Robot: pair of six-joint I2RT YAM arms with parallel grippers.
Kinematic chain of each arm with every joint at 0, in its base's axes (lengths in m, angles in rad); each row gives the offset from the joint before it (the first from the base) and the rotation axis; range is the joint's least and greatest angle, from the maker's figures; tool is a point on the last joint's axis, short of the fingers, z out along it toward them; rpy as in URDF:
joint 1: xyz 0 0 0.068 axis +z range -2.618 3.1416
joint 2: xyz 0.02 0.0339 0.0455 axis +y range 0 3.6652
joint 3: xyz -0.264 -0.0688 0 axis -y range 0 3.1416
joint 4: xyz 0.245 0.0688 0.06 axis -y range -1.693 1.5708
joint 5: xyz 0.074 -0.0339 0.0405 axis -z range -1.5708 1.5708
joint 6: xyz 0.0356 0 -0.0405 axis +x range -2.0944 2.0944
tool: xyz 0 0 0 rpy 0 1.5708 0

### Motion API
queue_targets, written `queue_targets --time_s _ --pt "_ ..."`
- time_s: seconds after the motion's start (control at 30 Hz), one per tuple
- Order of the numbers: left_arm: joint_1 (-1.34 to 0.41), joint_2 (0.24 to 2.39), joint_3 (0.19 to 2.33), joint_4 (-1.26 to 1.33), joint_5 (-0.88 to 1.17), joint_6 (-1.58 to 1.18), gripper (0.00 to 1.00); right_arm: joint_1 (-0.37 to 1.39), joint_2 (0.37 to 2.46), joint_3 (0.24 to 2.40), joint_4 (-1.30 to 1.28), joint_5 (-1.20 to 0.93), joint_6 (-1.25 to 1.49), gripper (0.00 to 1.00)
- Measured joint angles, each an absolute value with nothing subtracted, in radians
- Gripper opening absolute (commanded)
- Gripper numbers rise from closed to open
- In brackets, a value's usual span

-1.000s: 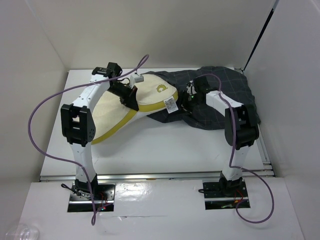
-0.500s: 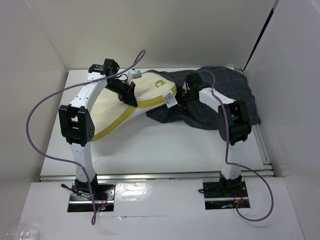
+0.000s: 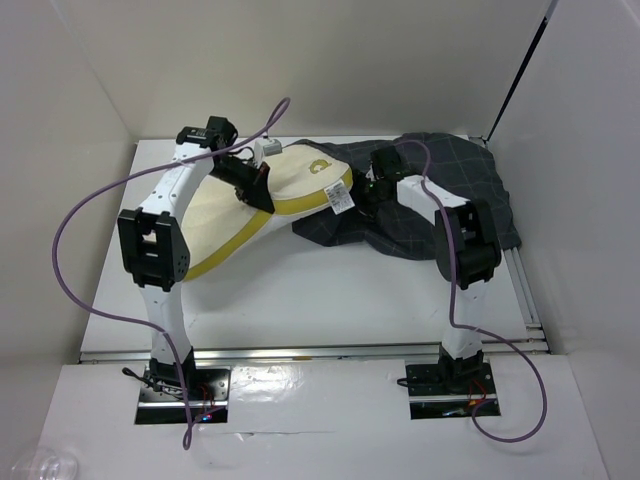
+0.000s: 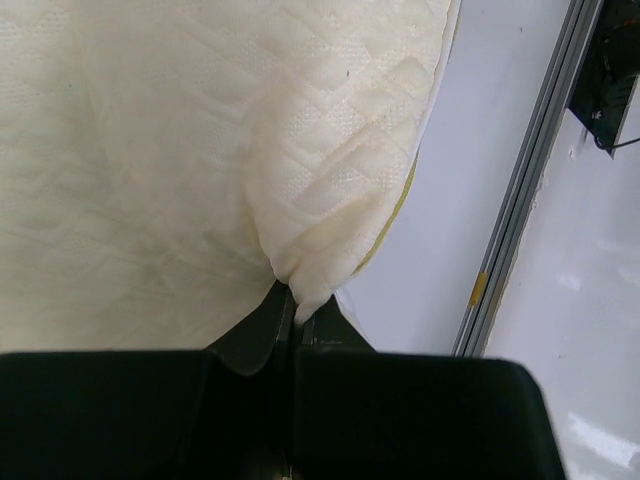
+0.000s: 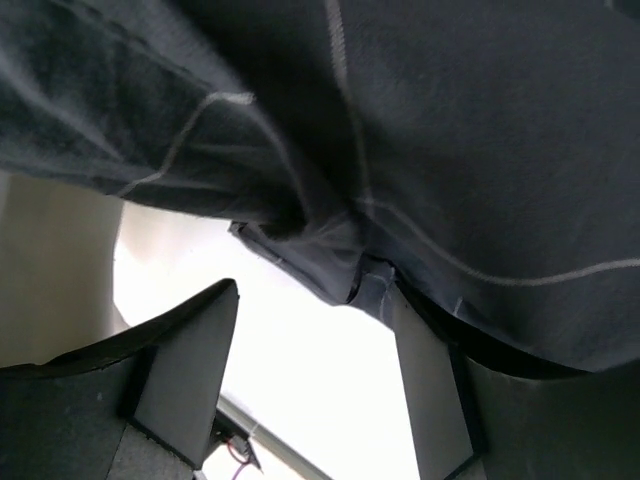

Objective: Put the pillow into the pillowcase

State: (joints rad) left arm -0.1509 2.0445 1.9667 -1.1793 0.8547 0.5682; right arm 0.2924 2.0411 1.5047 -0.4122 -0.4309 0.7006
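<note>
The cream pillow (image 3: 225, 215) with yellow piping lies at the back left, its right end with the emblem lifted over the edge of the dark grid-patterned pillowcase (image 3: 455, 185). My left gripper (image 3: 258, 187) sits on the pillow's middle. In the left wrist view it (image 4: 297, 303) is shut on a pinched fold of the pillow (image 4: 180, 150). My right gripper (image 3: 372, 195) is at the case's left edge beside the pillow's white tag. In the right wrist view it (image 5: 312, 335) stands open under the pillowcase (image 5: 470, 140), with a hanging cloth fold touching the right fingertip.
White enclosure walls close in the table on the left, back and right. An aluminium rail (image 3: 300, 352) runs along the near edge and another (image 3: 527, 290) down the right side. Purple cables loop off both arms.
My right gripper has opened wide and shifted a little at the case's edge. My left arm stayed nearly still with the pillow still pinched.
</note>
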Motion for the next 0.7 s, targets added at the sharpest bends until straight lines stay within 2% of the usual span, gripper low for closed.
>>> queue_targets --time_s 0.17,0.33,0.7 --pt "-0.150 2.061 1.987 -1.191 0.866 0.566 0.00 0.295 2.070 1.505 -0.400 -0.419 0.683 0.71" --pt "-0.150 2.064 1.986 -1.194 0.870 0.564 0.00 0.300 2.130 1.507 -0.393 -0.417 0.678 0.66" --pt "-0.150 2.064 1.950 -1.185 0.882 0.552 0.00 0.319 2.198 1.619 -0.374 -0.444 0.679 0.65"
